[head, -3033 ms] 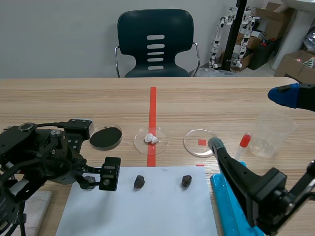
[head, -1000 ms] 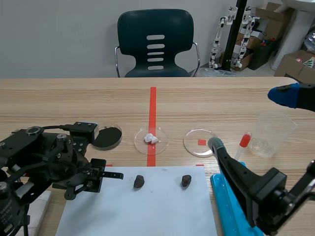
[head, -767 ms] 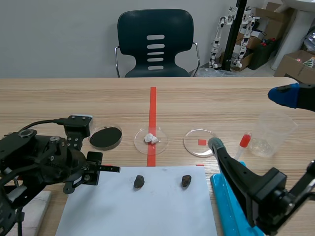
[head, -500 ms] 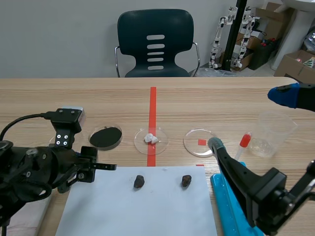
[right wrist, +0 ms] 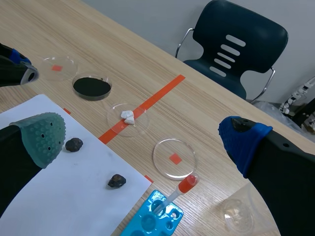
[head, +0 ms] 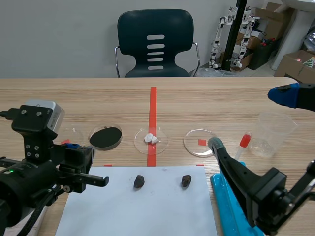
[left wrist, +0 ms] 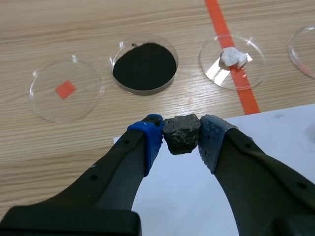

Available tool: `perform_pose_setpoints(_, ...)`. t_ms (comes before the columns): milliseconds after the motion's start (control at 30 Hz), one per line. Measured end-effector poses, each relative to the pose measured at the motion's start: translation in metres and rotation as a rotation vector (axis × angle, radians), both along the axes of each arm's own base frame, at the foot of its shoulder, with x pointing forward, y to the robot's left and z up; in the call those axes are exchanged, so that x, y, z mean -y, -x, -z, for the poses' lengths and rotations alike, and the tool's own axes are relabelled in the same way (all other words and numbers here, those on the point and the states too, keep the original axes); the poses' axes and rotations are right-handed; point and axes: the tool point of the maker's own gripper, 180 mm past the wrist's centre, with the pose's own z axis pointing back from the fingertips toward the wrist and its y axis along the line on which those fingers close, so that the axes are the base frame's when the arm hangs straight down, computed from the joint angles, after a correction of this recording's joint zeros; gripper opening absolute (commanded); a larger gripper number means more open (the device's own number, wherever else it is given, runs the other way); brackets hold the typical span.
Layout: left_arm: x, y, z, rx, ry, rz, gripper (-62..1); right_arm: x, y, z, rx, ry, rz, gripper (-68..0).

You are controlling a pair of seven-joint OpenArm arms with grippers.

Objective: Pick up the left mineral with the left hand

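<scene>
In the left wrist view my left gripper (left wrist: 181,140) is shut on a dark, rough mineral (left wrist: 181,133), pinched between its blue pads above the far left corner of the white paper (left wrist: 275,147). In the scene view that gripper (head: 81,160) hangs raised at the left, and the held mineral cannot be made out there. Two more dark minerals lie on the paper, one to the left (head: 139,182) (right wrist: 74,144) and one to the right (head: 186,181) (right wrist: 116,181). My right gripper (right wrist: 142,137) (head: 251,120) stands wide open at the right, holding nothing.
Behind the paper stand a dish of black powder (head: 106,137) (left wrist: 144,67), a dish with white bits (head: 150,139) on the tape line, and a dish marked with a red square. Another such dish (left wrist: 64,90) lies far left. A plastic cup (head: 273,132), a red-capped tube (head: 243,143) and a blue rack (head: 226,206) are at the right.
My left arm has risen. The two minerals on the paper and the right arm have kept their places.
</scene>
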Motion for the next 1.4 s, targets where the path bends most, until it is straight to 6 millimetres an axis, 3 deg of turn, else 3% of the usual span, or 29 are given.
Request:
perform_pose_setpoints(167,0.008,0.015,-0.033,0.153,-0.017,0.078,-46.8,0.000,0.000,0.000,0.000,0.000,0.000,0.4)
perform_pose_setpoints(333,0.028,0.035,-0.065,0.287,0.018,0.198,-46.8,0.000,0.000,0.000,0.000,0.000,0.000,0.4)
perform_pose_setpoints(600,0.040,0.056,-0.094,0.386,0.051,0.263,-46.8,0.000,0.000,0.000,0.000,0.000,0.000,0.4)
perform_pose_setpoints(1400,0.040,0.058,-0.095,0.388,0.053,0.267,-46.8,0.000,0.000,0.000,0.000,0.000,0.000,0.4)
